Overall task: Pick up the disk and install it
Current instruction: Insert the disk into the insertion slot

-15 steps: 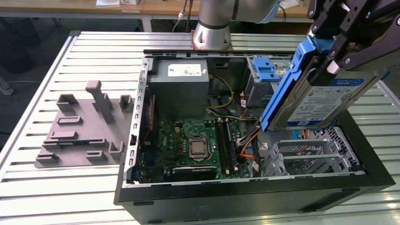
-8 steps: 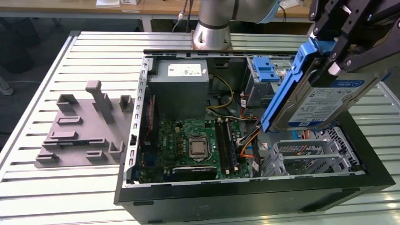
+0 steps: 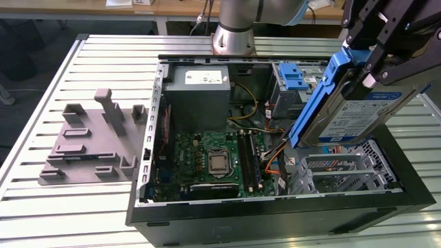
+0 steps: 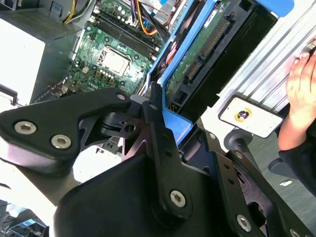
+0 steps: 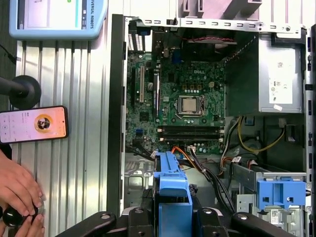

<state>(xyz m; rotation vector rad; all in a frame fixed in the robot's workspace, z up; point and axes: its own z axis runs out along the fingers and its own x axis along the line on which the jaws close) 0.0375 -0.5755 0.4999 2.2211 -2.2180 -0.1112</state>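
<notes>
My gripper [image 3: 375, 72] is shut on the disk [image 3: 351, 116], a silver hard drive with a white-and-blue label and blue side rails. It hangs tilted on edge above the open computer case [image 3: 276, 212], over the metal drive cage [image 3: 344, 170] at the exterior view's right. In the second wrist view the disk's [image 4: 197, 54] green circuit-board underside and connector face the camera, with the black fingers [image 4: 153, 113] clamped on its blue rail. The first wrist view has the blue rail [image 5: 172, 192] end-on between the gripper's [image 5: 172, 217] jaws, above the case interior.
Inside the case are a motherboard [image 3: 214, 160], a grey power supply box [image 3: 200, 98], loose cables and a blue bracket [image 3: 293, 77]. A grey slotted tray [image 3: 93, 144] lies on the table at the exterior view's left. A person's hand [image 5: 17, 187], a phone [image 5: 33, 124] and a pendant [image 5: 59, 17] sit beside the case.
</notes>
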